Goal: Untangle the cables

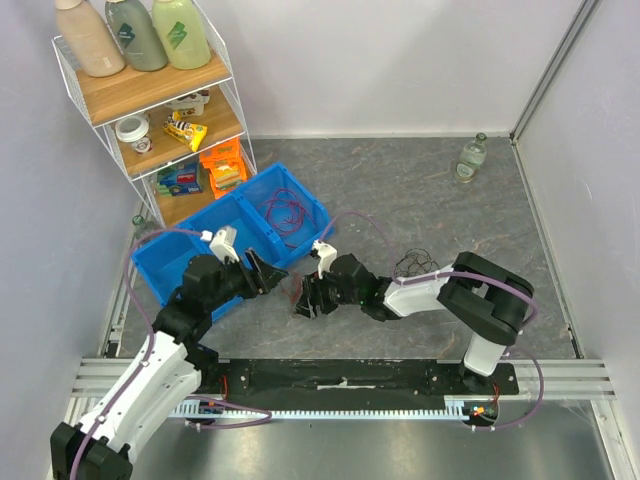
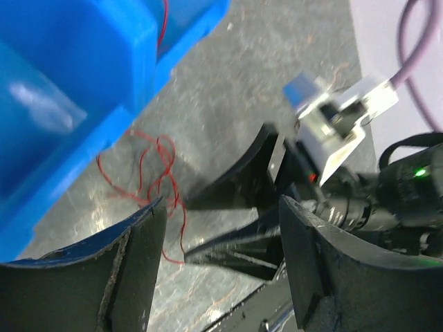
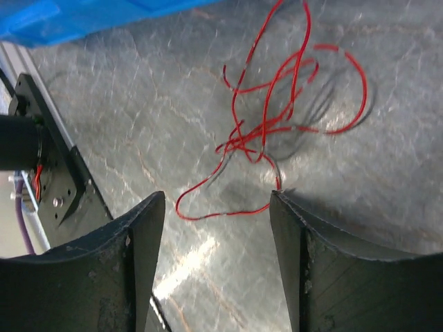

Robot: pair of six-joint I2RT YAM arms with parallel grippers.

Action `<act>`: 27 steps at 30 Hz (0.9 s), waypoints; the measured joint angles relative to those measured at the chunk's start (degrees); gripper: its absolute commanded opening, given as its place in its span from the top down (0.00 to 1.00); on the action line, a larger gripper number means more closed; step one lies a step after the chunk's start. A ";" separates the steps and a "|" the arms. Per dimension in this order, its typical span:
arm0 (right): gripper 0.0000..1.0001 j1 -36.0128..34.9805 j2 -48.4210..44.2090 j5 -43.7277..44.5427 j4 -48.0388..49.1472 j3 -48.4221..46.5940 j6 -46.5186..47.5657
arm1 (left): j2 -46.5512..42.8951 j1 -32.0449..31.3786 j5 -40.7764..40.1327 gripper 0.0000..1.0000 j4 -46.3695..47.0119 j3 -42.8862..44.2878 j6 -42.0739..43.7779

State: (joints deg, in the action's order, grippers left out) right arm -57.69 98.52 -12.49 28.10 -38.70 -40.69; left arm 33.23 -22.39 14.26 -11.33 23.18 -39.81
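Note:
A loose bunch of thin red cable lies on the grey floor just in front of the blue bin. It shows faintly in the top view and in the left wrist view. My right gripper is open and empty, low over the floor, with the near loop of the red cable between its fingertips; it also shows in the top view. My left gripper is open and empty and faces the right gripper from the left. A magenta-red bunch lies in the bin. A black bunch lies beside the right arm.
The blue three-compartment bin stands at the back left, close to both grippers. A wire shelf with bottles and snacks stands behind it. A glass bottle stands at the far right corner. The black base plate runs along the near edge.

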 measured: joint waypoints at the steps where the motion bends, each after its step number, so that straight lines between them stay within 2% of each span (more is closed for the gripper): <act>1: 0.39 0.00 0.98 0.55 0.55 -0.74 0.13 | -0.04 -0.11 1.01 0.30 0.13 -1.42 -0.74; 3: 0.52 0.00 2.58 1.55 0.98 -2.10 0.63 | -0.02 -0.24 2.34 0.31 0.11 -3.54 -1.88; 5: 0.60 0.04 3.87 2.71 0.85 -3.54 1.44 | -0.63 -0.37 3.02 0.33 0.09 -4.63 -2.71; 16: 0.60 0.68 4.83 6.91 -0.48 -5.31 4.55 | -2.43 -0.61 5.20 0.34 1.22 -5.03 -3.89; 27: 0.67 1.62 8.00 3.67 1.57 -8.39 4.90 | -2.23 -0.61 5.40 0.35 1.22 -5.22 -3.96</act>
State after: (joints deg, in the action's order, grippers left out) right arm -56.07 106.52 -8.82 29.67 -47.09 -35.79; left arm 31.00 -23.00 19.66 -10.11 17.96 -43.77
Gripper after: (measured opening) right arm 0.359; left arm 0.657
